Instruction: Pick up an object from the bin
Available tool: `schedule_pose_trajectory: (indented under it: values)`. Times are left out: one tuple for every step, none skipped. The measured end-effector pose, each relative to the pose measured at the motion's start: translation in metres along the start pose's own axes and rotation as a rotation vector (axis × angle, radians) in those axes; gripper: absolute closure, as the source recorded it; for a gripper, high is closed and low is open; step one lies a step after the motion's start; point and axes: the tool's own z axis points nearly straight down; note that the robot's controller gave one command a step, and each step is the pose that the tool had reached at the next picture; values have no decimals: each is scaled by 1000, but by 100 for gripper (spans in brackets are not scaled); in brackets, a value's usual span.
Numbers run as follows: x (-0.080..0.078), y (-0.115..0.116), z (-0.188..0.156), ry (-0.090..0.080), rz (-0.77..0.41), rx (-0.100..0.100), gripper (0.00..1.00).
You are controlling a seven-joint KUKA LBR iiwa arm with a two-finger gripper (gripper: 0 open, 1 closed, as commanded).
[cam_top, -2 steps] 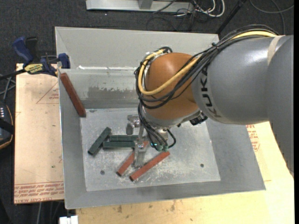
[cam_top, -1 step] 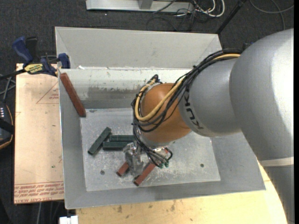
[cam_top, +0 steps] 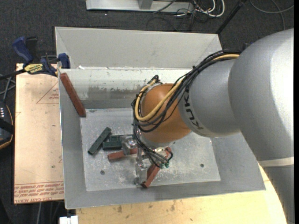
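Note:
My gripper (cam_top: 140, 170) reaches down to the bin floor near the front edge, just under the orange cover. A small reddish-brown block (cam_top: 151, 176) lies tilted right beside its tip, on the right and touching or nearly touching it. Another reddish-brown block (cam_top: 117, 156) lies flat a little to the left. Just above that one sits a dark green block (cam_top: 112, 145), with a grey metal finger of my gripper next to it.
A second dark green bar (cam_top: 99, 141) lies slanted at the left of the floor. A long brown stick (cam_top: 72, 95) leans along the left wall. The big arm covers the bin's right half.

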Motion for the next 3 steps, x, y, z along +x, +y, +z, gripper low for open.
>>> schedule_pose_trajectory:
  values:
    - [0, 0, 0, 0, 0, 0, 0]
    - [-66, 26, -10, 2, 36, 1, 0]
    - [-80, 18, -3, -6, -32, -1, 100]
